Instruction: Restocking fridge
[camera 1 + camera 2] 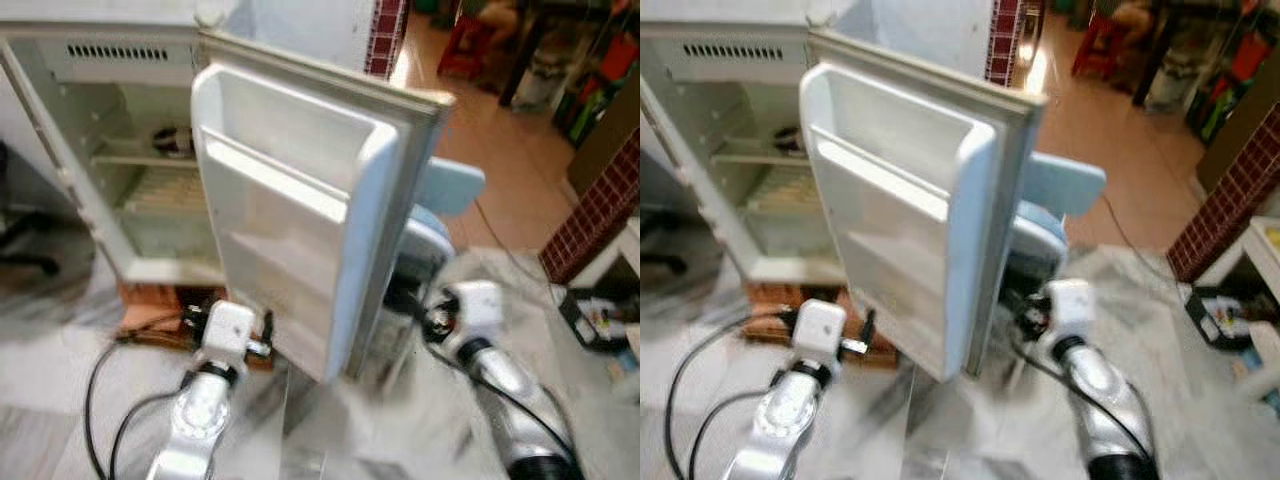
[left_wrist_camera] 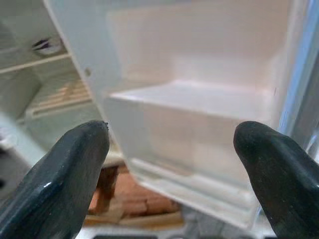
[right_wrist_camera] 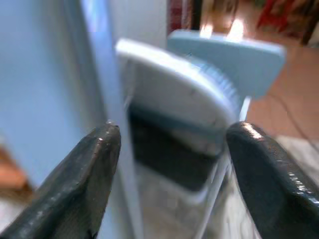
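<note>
Both pairs of jaws stood spread and held nothing: the left gripper (image 2: 172, 149) pointed at the inner face of the fridge door (image 1: 300, 200), the right gripper (image 3: 169, 149) at the door's outer side, where a pale blue chair (image 1: 440, 200) stood just behind it. From the head views, the left arm (image 1: 205, 400) was low and just before the door's lower corner, the right arm (image 1: 490, 350) low beyond its free edge. The door stood wide open, its long axis upright, its moulded door shelves (image 2: 199, 99) bare and facing the left gripper, which looked the nearer one for loading. Farther back, the small fridge (image 1: 110, 150) sat on reddish bricks (image 1: 160, 300), with a dark object (image 1: 172, 140) on its upper shelf; what it was could not be told. No item to stock was in hand, so restocking seemed barely begun, and the chair crowded the right side. Black cables (image 1: 110, 390) looped from the arms.
</note>
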Controlling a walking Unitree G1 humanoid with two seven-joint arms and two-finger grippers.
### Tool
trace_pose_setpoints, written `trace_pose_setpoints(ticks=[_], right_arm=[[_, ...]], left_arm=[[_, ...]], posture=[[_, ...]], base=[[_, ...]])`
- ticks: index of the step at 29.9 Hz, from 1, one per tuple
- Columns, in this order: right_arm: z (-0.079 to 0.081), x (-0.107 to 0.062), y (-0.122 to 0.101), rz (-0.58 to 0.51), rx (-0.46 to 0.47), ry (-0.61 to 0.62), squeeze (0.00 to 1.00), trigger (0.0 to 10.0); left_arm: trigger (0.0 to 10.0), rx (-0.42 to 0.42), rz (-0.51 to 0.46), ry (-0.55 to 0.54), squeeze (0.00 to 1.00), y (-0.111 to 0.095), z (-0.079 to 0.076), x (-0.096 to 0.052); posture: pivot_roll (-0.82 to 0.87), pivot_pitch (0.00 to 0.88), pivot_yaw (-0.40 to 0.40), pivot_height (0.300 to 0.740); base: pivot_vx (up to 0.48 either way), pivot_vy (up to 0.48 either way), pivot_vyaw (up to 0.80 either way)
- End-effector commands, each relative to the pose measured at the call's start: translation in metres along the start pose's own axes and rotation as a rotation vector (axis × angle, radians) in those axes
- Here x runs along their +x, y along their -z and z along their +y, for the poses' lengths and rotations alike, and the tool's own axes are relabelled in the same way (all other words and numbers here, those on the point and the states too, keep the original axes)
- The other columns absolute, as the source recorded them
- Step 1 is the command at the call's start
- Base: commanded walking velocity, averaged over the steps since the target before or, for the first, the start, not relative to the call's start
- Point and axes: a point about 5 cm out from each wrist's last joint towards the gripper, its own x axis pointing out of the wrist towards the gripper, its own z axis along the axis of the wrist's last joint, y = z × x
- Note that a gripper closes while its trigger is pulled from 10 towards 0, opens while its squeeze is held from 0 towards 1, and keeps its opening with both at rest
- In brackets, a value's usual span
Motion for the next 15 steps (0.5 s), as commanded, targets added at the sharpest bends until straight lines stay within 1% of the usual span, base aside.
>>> trace_pose_setpoints(ticks=[1, 2, 4, 6, 8, 9, 10, 11, 12, 13, 14, 15], right_arm=[[0.008, 0.005, -0.002, -0.014, 0.015, 0.002, 1.00, 10.0], [0.007, 0.008, -0.004, -0.025, 0.028, 0.044, 1.00, 10.0], [0.006, 0.010, -0.005, -0.030, 0.037, 0.064, 1.00, 10.0], [0.008, 0.015, -0.008, -0.044, 0.064, 0.106, 1.00, 10.0], [0.008, 0.020, -0.009, -0.037, 0.064, 0.161, 1.00, 10.0], [0.008, 0.024, -0.012, -0.047, 0.103, 0.182, 1.00, 10.0], [0.008, 0.024, -0.012, -0.047, 0.103, 0.182, 1.00, 10.0], [0.009, 0.028, -0.016, -0.061, 0.113, 0.203, 1.00, 10.0], [0.011, 0.034, -0.021, -0.072, 0.125, 0.214, 0.28, 10.0], [0.011, 0.034, -0.021, -0.072, 0.125, 0.214, 0.28, 10.0], [0.013, 0.039, -0.023, -0.075, 0.136, 0.223, 0.00, 10.0], [0.014, 0.040, -0.023, -0.075, 0.138, 0.228, 0.00, 10.0]], left_arm=[[10.0, 0.003, 0.005, -0.026, 0.00, 0.001, 0.006, -0.001], [10.0, 0.003, 0.004, -0.027, 0.00, 0.000, 0.007, -0.001], [10.0, 0.003, 0.004, -0.027, 0.00, 0.000, 0.008, -0.001], [10.0, 0.007, 0.007, -0.028, 0.00, 0.000, 0.008, 0.000], [10.0, 0.007, 0.010, -0.029, 0.00, 0.000, 0.008, 0.000], [10.0, 0.006, 0.011, -0.028, 0.00, 0.001, 0.008, 0.000], [10.0, 0.006, 0.011, -0.028, 0.00, 0.001, 0.008, 0.000], [10.0, 0.003, 0.013, -0.030, 0.00, 0.001, 0.007, 0.000], [10.0, 0.001, 0.020, -0.030, 0.00, 0.004, 0.006, 0.001], [10.0, 0.001, 0.020, -0.030, 0.00, 0.004, 0.006, 0.001], [10.0, 0.001, 0.027, -0.027, 0.00, 0.005, 0.004, 0.002], [10.0, 0.000, 0.029, -0.025, 0.00, 0.006, 0.004, 0.002]], posture=[[0.07, 0.000, -0.029, 0.740], [0.08, 0.000, -0.030, 0.740], [0.08, 0.000, -0.032, 0.740], [0.09, 0.000, -0.033, 0.740], [0.09, 0.000, -0.032, 0.740], [0.10, 0.000, -0.034, 0.740], [0.10, 0.000, -0.034, 0.740], [0.10, 0.000, -0.037, 0.740], [0.11, 0.000, -0.041, 0.740], [0.11, 0.000, -0.041, 0.740], [0.11, 0.000, -0.046, 0.740], [0.11, 0.000, -0.046, 0.740]], base=[[0.000, 0.000, 0.79], [0.000, 0.000, 0.79], [0.000, 0.000, 0.79], [0.000, 0.000, 0.79], [0.000, 0.000, 0.00], [0.000, 0.000, 0.00], [0.000, 0.000, 0.00], [0.000, 0.000, 0.00], [0.000, 0.000, 0.00], [0.000, 0.000, 0.00], [0.000, 0.000, 0.00], [0.000, 0.000, 0.00]])
